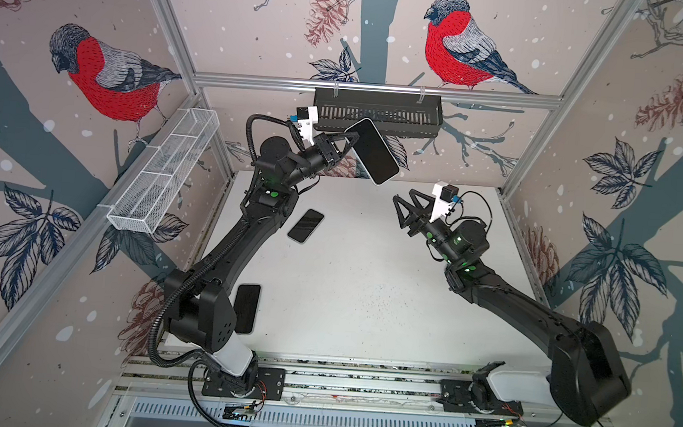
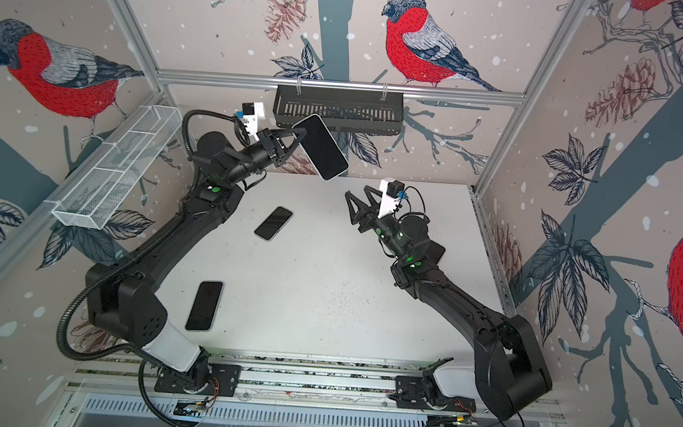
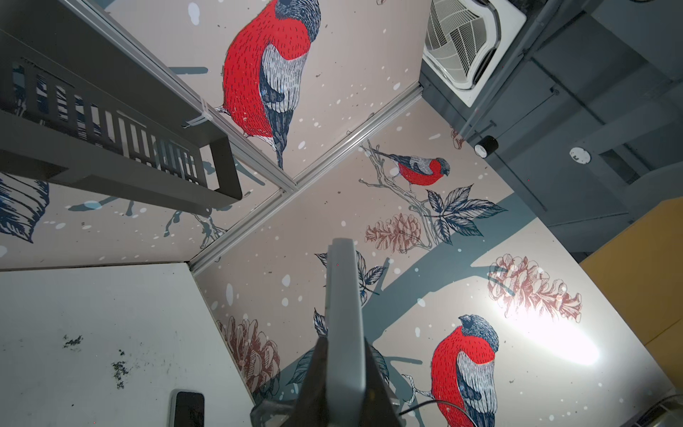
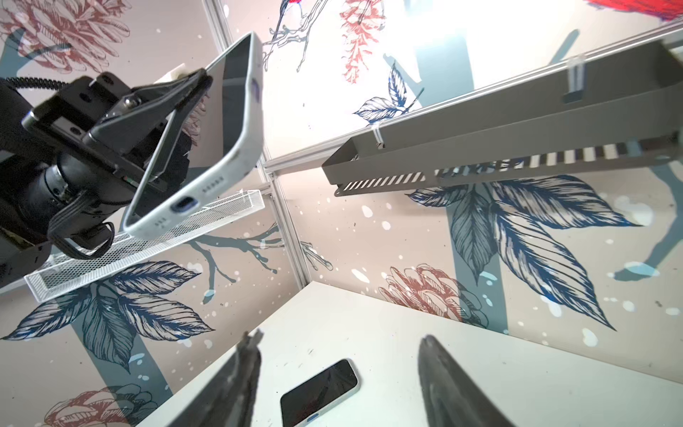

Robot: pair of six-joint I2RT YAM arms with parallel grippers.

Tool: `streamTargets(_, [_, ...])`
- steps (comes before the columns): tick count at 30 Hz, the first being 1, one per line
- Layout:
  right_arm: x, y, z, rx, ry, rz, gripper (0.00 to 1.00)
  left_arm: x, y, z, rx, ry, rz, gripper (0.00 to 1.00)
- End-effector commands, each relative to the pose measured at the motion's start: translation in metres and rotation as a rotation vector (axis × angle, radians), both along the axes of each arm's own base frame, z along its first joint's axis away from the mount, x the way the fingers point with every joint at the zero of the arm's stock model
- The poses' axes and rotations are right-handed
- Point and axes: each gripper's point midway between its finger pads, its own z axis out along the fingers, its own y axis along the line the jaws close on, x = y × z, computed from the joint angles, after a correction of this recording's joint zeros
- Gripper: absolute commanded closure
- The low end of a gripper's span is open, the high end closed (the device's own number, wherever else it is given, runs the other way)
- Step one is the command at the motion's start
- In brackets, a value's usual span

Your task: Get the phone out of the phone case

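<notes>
White table (image 1: 367,291) carries far phone (image 1: 305,225) and near phone (image 1: 247,308), perhaps cased.

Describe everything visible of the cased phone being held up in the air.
The cased phone is a dark, unlit screen framed by a pale, soft-looking case with a port cutout and small holes along its bottom edge. It hangs tilted above the far side of the table, near the dark wall basket, touched only by the left pincer, shut on one long edge.
</notes>
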Motion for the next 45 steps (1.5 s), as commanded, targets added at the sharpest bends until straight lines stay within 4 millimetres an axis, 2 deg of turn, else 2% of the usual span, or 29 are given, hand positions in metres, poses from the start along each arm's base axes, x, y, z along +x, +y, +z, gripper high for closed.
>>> streamTargets(1, [-0.015,-0.003,0.022,0.1,0.016,0.102,0.17,-0.014,0.003,0.021,-0.024,-0.139,-0.02,1.0])
streamTargets(3, [-0.018,0.005,0.032,0.176,0.078,0.185,0.1,-0.011,0.003,0.019,-0.06,-0.151,-0.025,1.0])
streamTargets(7, [-0.03,0.03,0.054,0.315,0.152,0.436,0.1,-0.012,0.005,0.026,-0.14,-0.204,-0.039,1.0])
streamTargets(12, [-0.051,0.042,0.075,0.453,0.088,0.593,0.11,-0.018,0.003,0.035,-0.151,-0.264,-0.032,1.0])
streamTargets(16, [-0.046,0.051,0.072,0.453,0.103,0.607,0.14,-0.018,0.003,0.033,-0.164,-0.258,-0.033,1.0])
streamTargets(20, [-0.047,0.052,0.079,0.467,0.079,0.626,0.2,-0.019,0.002,0.03,-0.16,-0.254,-0.029,1.0])
streamTargets(27, [-0.042,0.059,0.076,0.474,0.099,0.652,0.37,-0.022,0.002,0.031,-0.169,-0.259,-0.025,1.0])
streamTargets(38, [-0.041,0.065,0.071,0.481,0.115,0.659,0.53,-0.022,-0.001,0.031,-0.17,-0.26,-0.028,1.0])
streamTargets(45, [-0.037,0.065,0.07,0.489,0.12,0.652,0.67,-0.024,-0.003,0.03,-0.169,-0.259,-0.036,1.0])
